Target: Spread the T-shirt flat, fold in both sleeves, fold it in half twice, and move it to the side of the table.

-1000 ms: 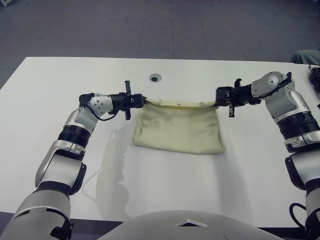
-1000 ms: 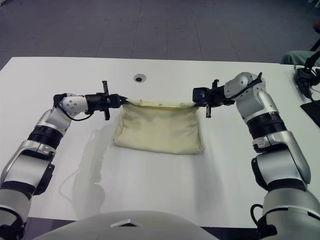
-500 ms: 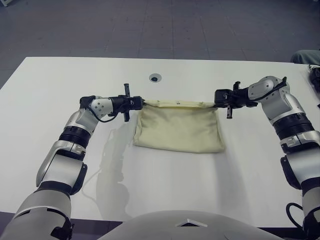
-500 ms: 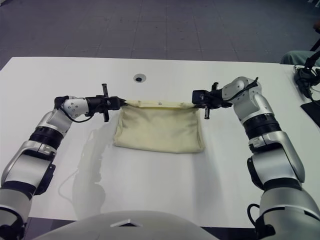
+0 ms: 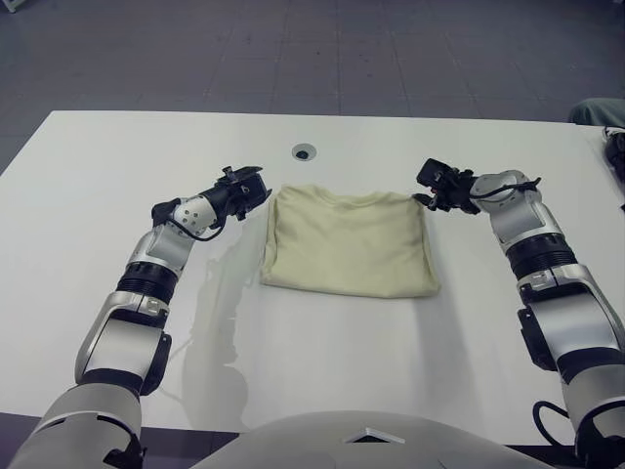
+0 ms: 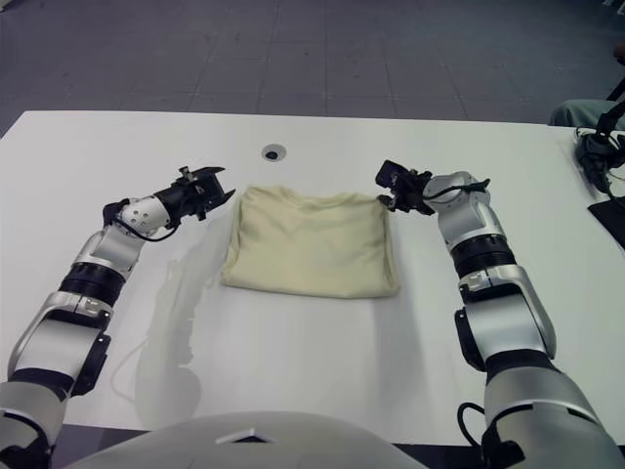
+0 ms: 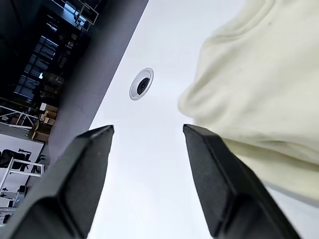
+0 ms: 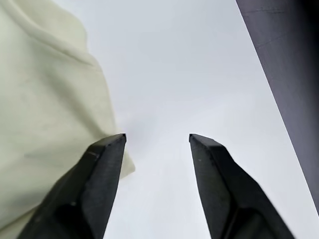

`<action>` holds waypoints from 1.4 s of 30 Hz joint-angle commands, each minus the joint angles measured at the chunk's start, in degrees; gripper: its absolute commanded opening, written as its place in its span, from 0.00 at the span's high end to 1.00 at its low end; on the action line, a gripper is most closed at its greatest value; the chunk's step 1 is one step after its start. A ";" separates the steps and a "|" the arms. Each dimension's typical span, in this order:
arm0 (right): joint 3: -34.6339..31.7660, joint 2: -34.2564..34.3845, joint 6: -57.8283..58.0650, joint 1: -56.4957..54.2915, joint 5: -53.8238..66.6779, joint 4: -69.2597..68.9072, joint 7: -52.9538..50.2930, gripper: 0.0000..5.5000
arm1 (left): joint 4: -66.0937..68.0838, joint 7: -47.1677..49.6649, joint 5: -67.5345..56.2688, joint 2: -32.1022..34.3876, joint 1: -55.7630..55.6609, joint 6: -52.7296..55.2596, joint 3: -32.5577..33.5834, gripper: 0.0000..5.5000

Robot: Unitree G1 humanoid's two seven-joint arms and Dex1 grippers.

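The pale yellow T-shirt [image 5: 350,241] lies folded into a flat rectangle at the middle of the white table [image 5: 312,362]. My left gripper [image 5: 256,186] stands open just off the shirt's far left corner, with nothing between its fingers [image 7: 219,184]. Beside the far right corner my right gripper [image 5: 426,186] is open too, one finger right at the cloth. The shirt's corner [image 7: 239,89] shows close by in the left wrist view, and its other far corner [image 8: 55,99] in the right wrist view.
A round cable grommet [image 5: 304,151] sits in the table behind the shirt. Dark gear [image 6: 596,156] lies at the table's far right edge. Bare tabletop stretches to the left, right and front of the shirt.
Both grippers let go of the shirt's far edge and opened. The raised edge dropped flat onto the table, and the left gripper drew slightly away from its corner.
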 commanded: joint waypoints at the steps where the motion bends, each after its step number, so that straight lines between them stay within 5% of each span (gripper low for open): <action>1: -1.48 0.12 -1.72 -1.01 0.75 -0.25 -1.68 0.46 | -1.96 1.38 -0.12 0.25 2.00 1.21 0.88 0.42; 15: -1.80 -3.42 -11.95 5.51 -0.96 -8.03 -3.87 0.08 | -22.18 3.84 -9.02 -1.75 10.91 11.28 9.67 0.02; 21: 2.56 -4.63 -15.21 7.36 -6.34 -5.86 -4.67 0.02 | -34.76 9.39 -15.32 -7.25 15.23 22.23 15.44 0.02; 31: 9.66 -10.73 -21.51 12.60 -13.63 -11.47 -0.78 0.02 | -49.41 12.49 -16.83 -12.32 24.00 30.49 14.37 0.02; 42: 7.17 -26.10 -18.50 27.78 -10.94 -40.74 14.42 0.02 | -50.04 15.65 -16.44 -14.50 25.42 29.85 14.69 0.02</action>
